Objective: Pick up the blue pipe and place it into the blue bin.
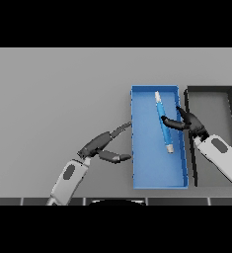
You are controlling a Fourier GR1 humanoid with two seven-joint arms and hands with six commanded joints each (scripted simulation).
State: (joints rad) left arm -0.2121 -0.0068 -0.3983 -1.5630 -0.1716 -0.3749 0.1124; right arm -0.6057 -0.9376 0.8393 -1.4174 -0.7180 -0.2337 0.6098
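Placement nearly complete: right robot hand (185,120) is open over blue pipe (163,121) in blue bin (154,181) and should draw back; left robot hand (103,146) idles, fingers relaxed.

The pipe (163,122) lies in the bin (152,178), a tray (230,99) just right.

Matt grey counter (53,84); the blue bin (152,178) looks like smooth plastic, and the blue pipe (163,122) is smooth with pale, faintly shiny ends.

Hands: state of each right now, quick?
Left hand: open, holding nothing, beside the blue bin.
Right hand: over the bin, fingers at the blue pipe; open, not gripping it.
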